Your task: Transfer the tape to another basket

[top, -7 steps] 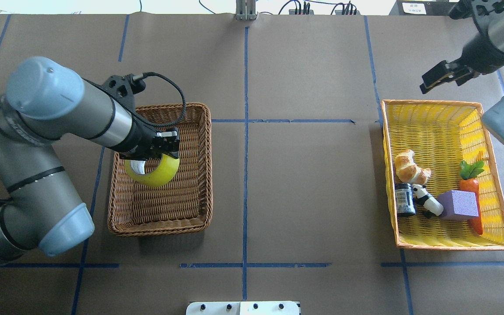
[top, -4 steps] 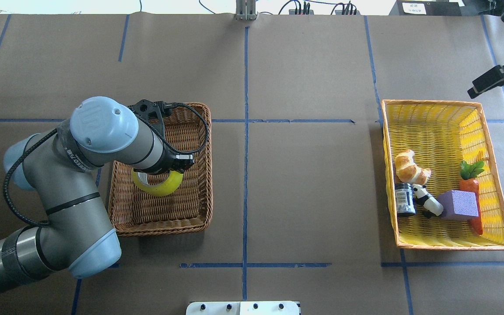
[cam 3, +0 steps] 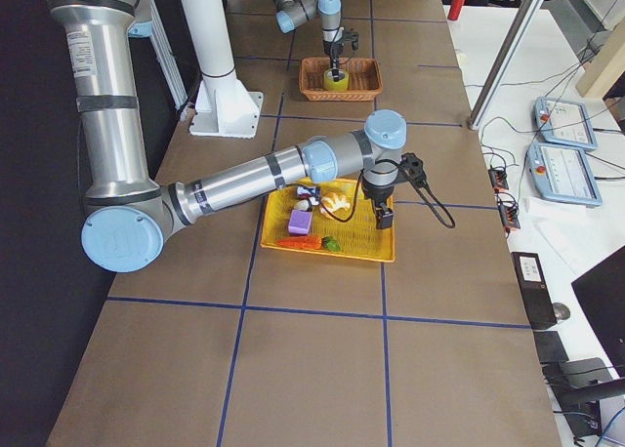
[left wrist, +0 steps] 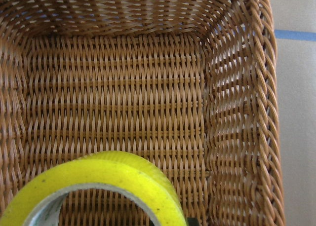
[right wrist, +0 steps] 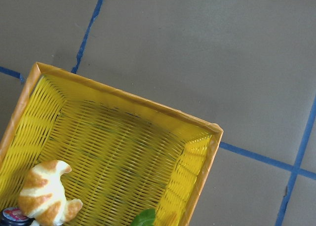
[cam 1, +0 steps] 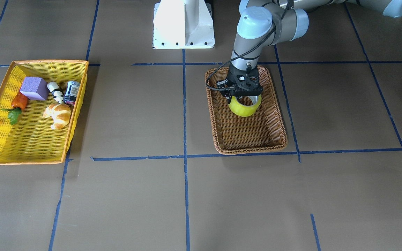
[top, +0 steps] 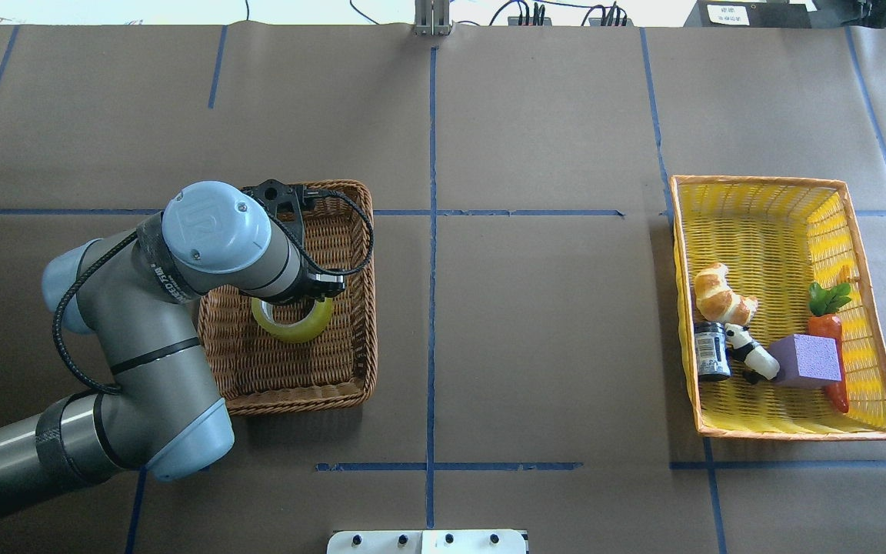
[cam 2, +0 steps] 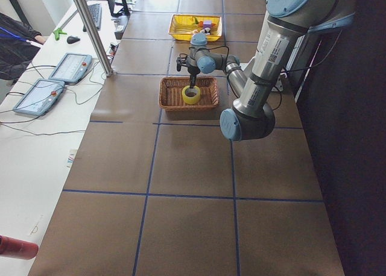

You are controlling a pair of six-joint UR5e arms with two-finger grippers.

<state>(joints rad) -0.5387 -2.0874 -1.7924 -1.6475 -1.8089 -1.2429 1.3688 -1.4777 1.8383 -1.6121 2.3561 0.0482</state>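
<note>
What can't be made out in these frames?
- The left gripper and its hold on the tape: the fingertips are hidden by the wrist in the overhead view and by the gripper body in the front-facing view.
- Whether the tape touches the basket floor: unclear; the left wrist view crops the roll at its bottom edge.
- The right gripper from above: cut off by the overhead view's right edge.
- The can label: too small.

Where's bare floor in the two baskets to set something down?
Yellow basket: the half far from the robot is bare; croissant, can, panda, block and carrot crowd the near half. Wicker basket: free strip between tape and far rim; left tool is over the middle.
</note>
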